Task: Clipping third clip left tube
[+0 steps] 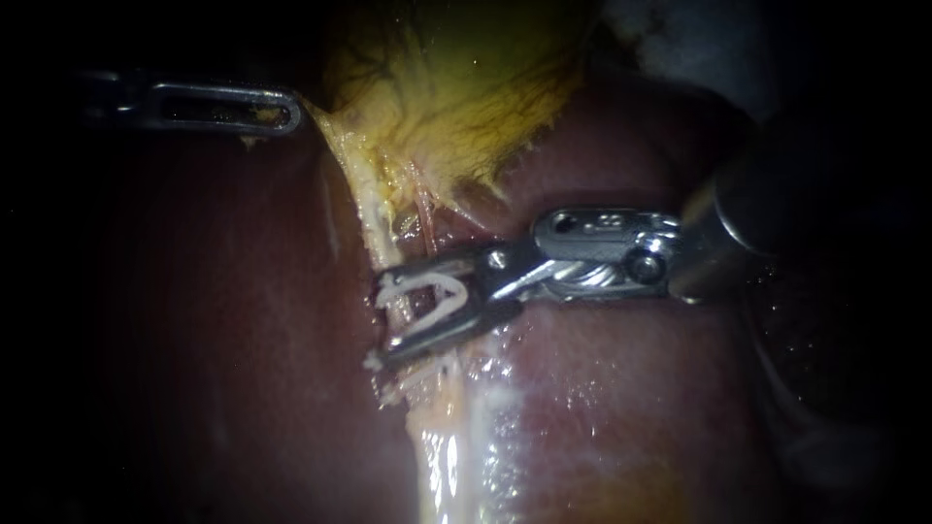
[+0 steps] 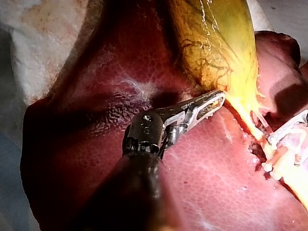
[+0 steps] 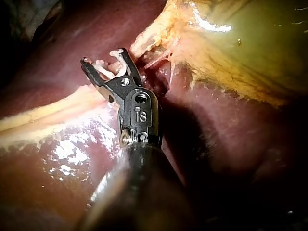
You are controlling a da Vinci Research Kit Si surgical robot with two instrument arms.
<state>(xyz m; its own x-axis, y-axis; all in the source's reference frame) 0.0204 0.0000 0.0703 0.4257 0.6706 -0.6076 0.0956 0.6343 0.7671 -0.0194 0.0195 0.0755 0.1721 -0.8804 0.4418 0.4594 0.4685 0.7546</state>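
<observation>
Right instrument (image 1: 382,316) jaws held open white clip (image 1: 432,291) astride left tube (image 1: 374,223), near side of gallbladder (image 1: 456,87). Clip not yet squeezed shut. Left instrument (image 1: 289,111) jaws pinched gallbladder edge.

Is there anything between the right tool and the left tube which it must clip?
Nothing visible: the right tool, holding the clip, straddles the left tube. A thin pink strand beside it also passes behind the upper jaw; whether the clip encloses it is unclear.

surgical lab bench: liver (image 2: 96,110) on white cloth (image 2: 43,38).
</observation>
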